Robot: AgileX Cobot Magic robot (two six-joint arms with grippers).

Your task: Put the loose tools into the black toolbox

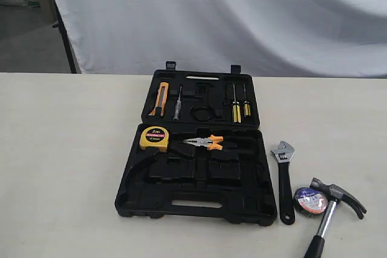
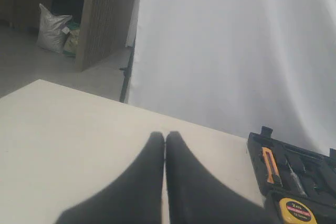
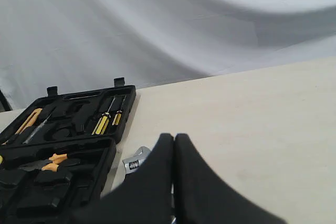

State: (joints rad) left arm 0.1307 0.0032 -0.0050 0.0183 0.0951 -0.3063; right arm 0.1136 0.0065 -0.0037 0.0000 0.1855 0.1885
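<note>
While both grippers stand shut and empty, the right claw (image 3: 174,136) and the left claw (image 2: 165,134) each with fingers pressed together, no tool is taken up yet; the black toolbox (image 1: 193,200) lies open, ahead of the right claw and off to one side; the wrench (image 3: 135,159) shows its silver jaw just beside that claw's fingers, between them and the box; the hammer (image 1: 331,206) and tape roll (image 1: 309,200) lie seemingly touching, just past the wrench away from the box. I judge the hammer stiff and head-heavy, best pinched on the shaft near the head; the wrench rigid, flat and low, best taken across its handle; the roll light, best gripped through its ring wall. Count: three loose tools, one of each; one toolbox; two claws.
</note>
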